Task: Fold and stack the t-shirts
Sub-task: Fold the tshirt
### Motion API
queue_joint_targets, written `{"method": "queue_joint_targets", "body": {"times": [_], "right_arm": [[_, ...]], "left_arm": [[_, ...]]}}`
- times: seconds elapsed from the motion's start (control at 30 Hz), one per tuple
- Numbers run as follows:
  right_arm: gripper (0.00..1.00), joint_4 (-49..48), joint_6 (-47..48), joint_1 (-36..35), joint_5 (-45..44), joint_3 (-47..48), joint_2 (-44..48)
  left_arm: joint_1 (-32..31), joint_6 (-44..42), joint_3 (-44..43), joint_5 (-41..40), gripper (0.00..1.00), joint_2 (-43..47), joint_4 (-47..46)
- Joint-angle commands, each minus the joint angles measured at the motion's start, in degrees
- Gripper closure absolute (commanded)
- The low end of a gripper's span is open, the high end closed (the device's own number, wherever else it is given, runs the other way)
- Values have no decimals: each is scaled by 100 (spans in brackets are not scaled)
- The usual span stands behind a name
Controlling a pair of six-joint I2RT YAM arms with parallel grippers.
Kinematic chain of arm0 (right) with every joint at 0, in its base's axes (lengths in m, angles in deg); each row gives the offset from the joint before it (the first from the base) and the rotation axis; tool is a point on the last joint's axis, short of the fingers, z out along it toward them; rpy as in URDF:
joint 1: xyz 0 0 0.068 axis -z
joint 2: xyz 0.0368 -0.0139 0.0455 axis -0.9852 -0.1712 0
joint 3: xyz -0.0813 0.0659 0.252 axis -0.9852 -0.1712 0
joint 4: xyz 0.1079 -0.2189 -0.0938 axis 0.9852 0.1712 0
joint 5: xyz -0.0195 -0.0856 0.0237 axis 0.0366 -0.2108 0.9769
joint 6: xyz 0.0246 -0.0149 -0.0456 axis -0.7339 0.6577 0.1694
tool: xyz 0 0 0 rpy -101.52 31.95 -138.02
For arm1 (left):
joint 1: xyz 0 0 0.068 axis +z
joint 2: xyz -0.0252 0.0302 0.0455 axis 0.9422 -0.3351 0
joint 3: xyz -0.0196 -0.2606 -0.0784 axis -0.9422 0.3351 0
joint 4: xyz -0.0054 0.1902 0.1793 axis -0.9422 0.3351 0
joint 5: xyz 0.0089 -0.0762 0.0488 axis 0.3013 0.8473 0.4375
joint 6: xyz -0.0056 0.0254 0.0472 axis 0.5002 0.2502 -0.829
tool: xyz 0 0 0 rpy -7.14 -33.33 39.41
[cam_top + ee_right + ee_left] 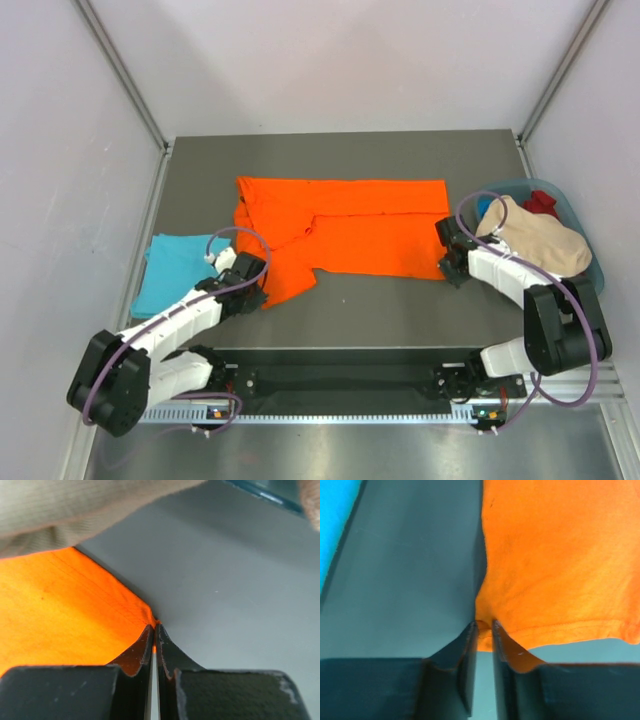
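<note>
Left wrist view: your left pincer pinched the bright orange cloth t-shirt; right pincer pinched its corner.

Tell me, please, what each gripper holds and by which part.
Both hold the orange shirt: left gripper at its sleeve corner, right gripper at another corner.

From above, the left arm covers the blue shirt's near right corner, and a beige cloth hides most of the bin. The red thing in it is too covered to identify. In both wrist views the orange shirt runs off the frame, its pinched corners lost inside the left gripper and right gripper.
</note>
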Motion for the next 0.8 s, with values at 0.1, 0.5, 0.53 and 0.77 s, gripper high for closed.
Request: {"method": "queue_joint_targets", "body": {"times": [0.1, 0.5, 0.53, 0.77], "right_arm": [[100, 29, 179, -33, -82, 66, 253], [100, -128, 1330, -42, 14, 365, 394], [100, -137, 1348, -42, 32, 383, 376], [100, -392, 1805, -42, -47, 646, 341]], "left_arm": [[-176, 158, 82, -163, 100, -123, 357], [-212, -501, -1421, -708, 100, 239, 1088], [-212, -536, -1543, -778, 100, 195, 1018], [-133, -914, -2097, -1261, 100, -314, 877]]}}
